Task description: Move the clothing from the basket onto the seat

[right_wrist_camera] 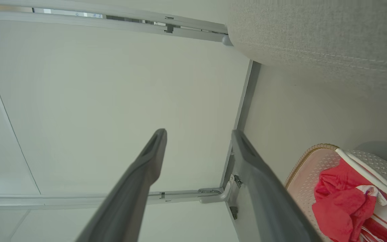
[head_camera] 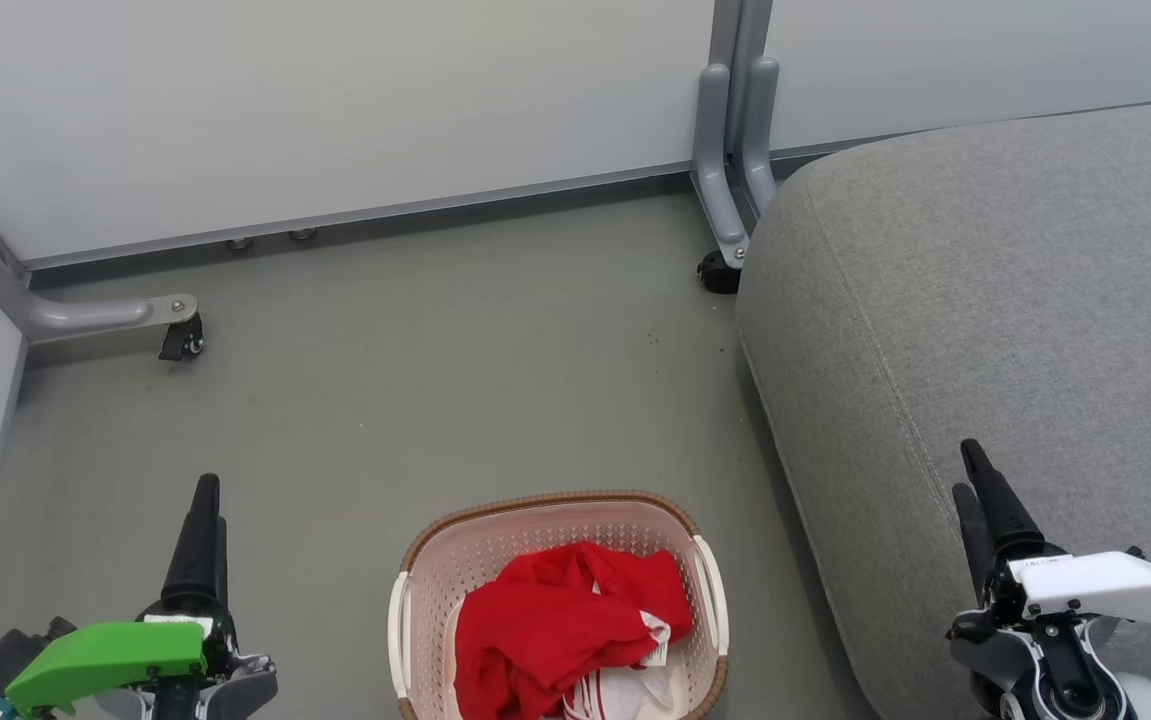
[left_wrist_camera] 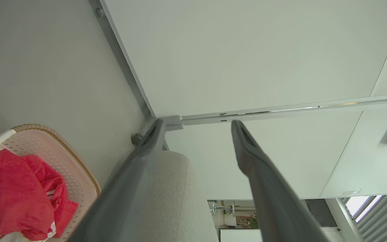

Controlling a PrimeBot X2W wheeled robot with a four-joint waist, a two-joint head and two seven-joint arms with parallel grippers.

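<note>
My head view's bottom edge cuts off the near end of the laundry basket (head_camera: 545,502) and part of the clothing (head_camera: 555,625) heaped inside it. The seat (head_camera: 985,300) runs off the right edge. The clothing lies in the basket, which stands on the floor (head_camera: 415,380) between my two arms, just left of the seat. My left gripper (head_camera: 205,492) sits low at the left, its fingers pointing up the view; its wrist view shows them spread apart with nothing between. My right gripper (head_camera: 967,468) shows against the seat's near edge, likewise parted and empty. The basket is cream perforated plastic with a brown woven-look rim and white handles. The clothing is crumpled bright red fabric with white striped parts. The seat is light-grey upholstery with a rounded, stitched edge.
</note>
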